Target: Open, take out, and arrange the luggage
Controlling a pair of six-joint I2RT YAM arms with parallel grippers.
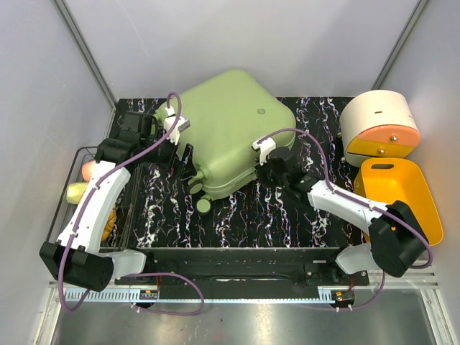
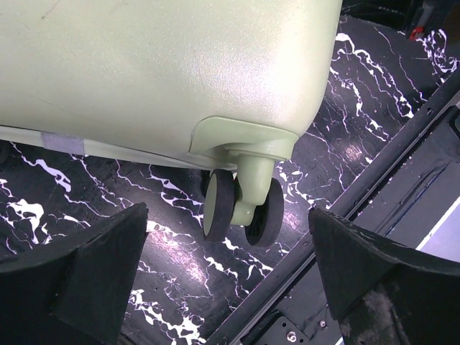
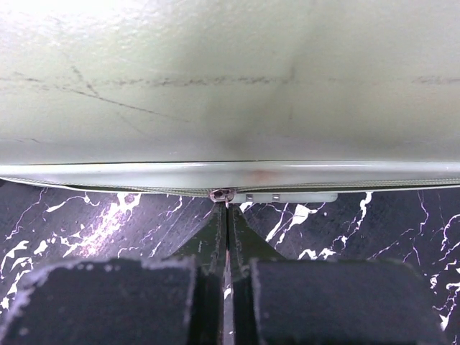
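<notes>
Right claw in top view presses at suitcase's near-right edge; grip can't be judged from up here. Left claw sits at suitcase's near-left side, close to the wheels. Suitcase lies flat, lid down, on black marbled mat, mid-table approx, turned askew. Round emblem on shell, toward its far right; mark on it too small to read. Right of suitcase, apart from it: cream-and-orange round tub, w/ yellow-orange tray on its near side. Left of suitcase: wire basket w/ a pink item and a yellow item inside, can't tell what they are.

Left wrist view: left claw spread wide, holding nothing; fingers flank a twin black wheel w/o touching it. Wheel hangs from a green stem under suitcase's rounded corner. Grey tape strip on suitcase's lower edge, left of that wheel. Mat shows beneath.

Right wrist view: right claw pinched tight on zip pull, mostly hidden b/w the fingertips just below slider. Slider sits on zip line along suitcase's seam, approx mid-frame. Faint scuff lines cross the shell above seam. Marbled mat below suitcase.
</notes>
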